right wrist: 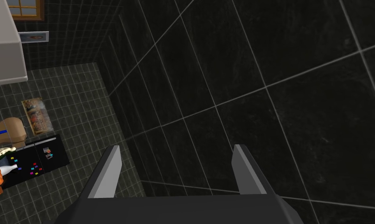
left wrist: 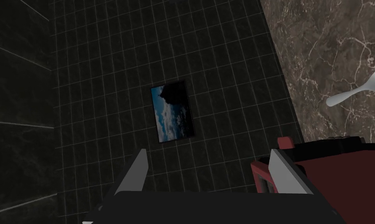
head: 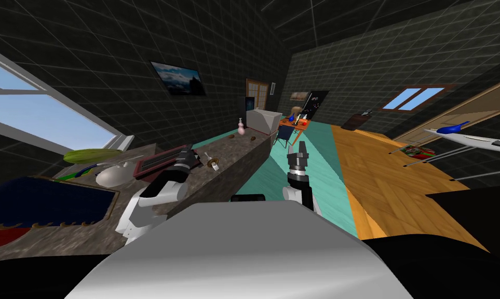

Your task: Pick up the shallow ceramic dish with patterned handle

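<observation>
A pale, rounded shallow dish (head: 111,176) with a thin handle lies on the marble counter (head: 228,150) at my left, beside a red-framed dark tray (head: 160,161). My left gripper (head: 190,157) hovers over the far end of that tray, past the dish. In the left wrist view the left gripper (left wrist: 208,152) is open with nothing between its fingers, one finger (left wrist: 284,175) in front of the red tray's corner (left wrist: 338,167). A white spoon-like handle (left wrist: 354,93) lies on the marble beyond it. My right gripper (head: 299,148) is raised over the floor; the right gripper (right wrist: 177,147) is open and empty.
On the counter's near end are a green oblong thing (head: 90,155) and a dark blue framed mat (head: 46,205). A small brown-and-white item (head: 212,163), a pink bottle (head: 240,126) and a white box (head: 264,119) sit farther along. A white ironing board (head: 472,139) stands at right.
</observation>
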